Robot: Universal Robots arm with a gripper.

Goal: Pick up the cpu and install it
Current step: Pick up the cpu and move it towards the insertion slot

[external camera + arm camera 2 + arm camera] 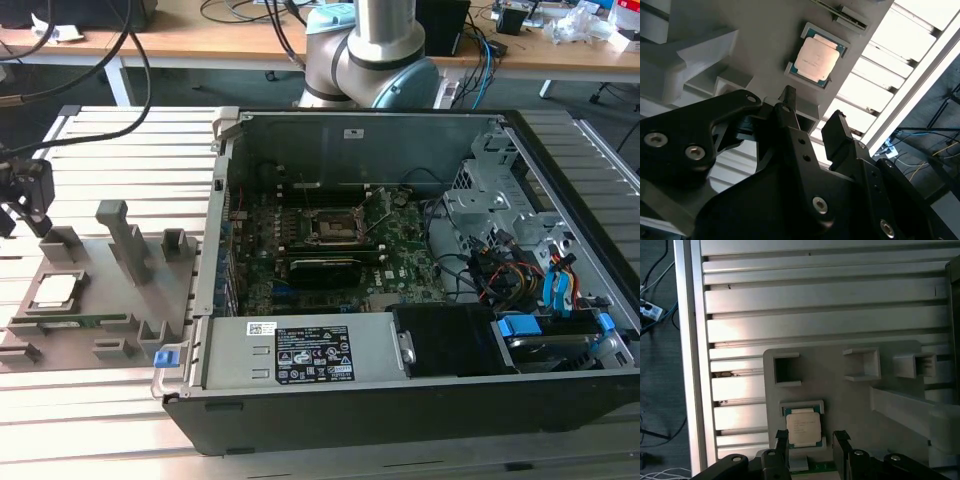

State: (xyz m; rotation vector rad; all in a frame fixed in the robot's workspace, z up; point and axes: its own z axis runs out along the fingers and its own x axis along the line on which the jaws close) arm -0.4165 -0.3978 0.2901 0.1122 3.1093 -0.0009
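The cpu [55, 292] is a small square chip with a dull metal top, lying flat in a recess of the grey holder plate [110, 300] at the exterior view's left. Both wrist views show the cpu [816, 57] [802, 427] below and just ahead of my black fingers [781, 442]. My gripper [25, 215] [812, 112] [811, 440] hangs above the plate, a little off from the chip, open with nothing between its fingers. Inside the opened computer case, the dark socket frame [335, 228] sits on the green motherboard [400, 265].
The holder plate carries upright grey posts [125, 240] and small pockets [787, 370]. The case walls [215, 230] rise around the board. A long black card [325, 268] lies just below the socket, and cables and drive bays [530, 280] fill the case's right side. The table is slatted aluminium [815, 315].
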